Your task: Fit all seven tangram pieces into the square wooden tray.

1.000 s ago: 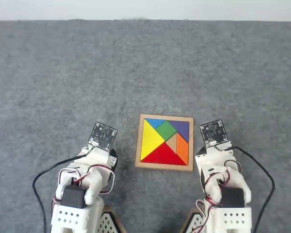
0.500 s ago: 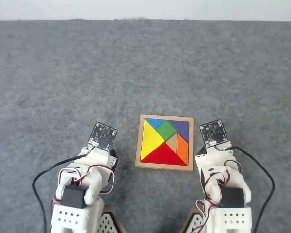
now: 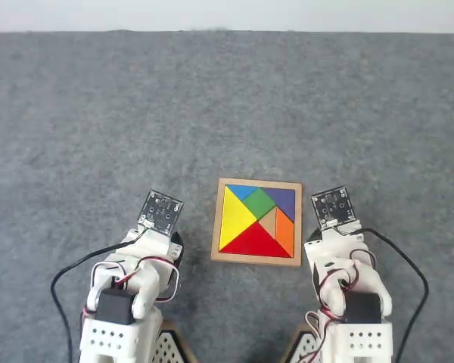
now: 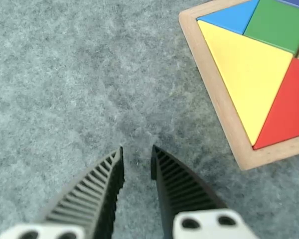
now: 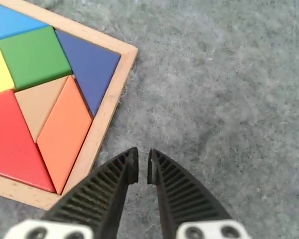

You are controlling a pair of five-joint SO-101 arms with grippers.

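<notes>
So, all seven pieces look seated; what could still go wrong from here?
1. The right gripper sits close to the tray rim beside the orange piece; a careless sweep might clip it and jolt pieces.
2. The left gripper rests near the opposite rim, which may pose the same hazard.

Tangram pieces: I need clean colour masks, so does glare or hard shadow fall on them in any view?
High view: soft, even light, no glare on the tangram pieces. Left wrist view: the yellow triangle is evenly lit, no hotspot. Right wrist view: flat colours too, just a thin dark shadow outside the tray rim.
</notes>
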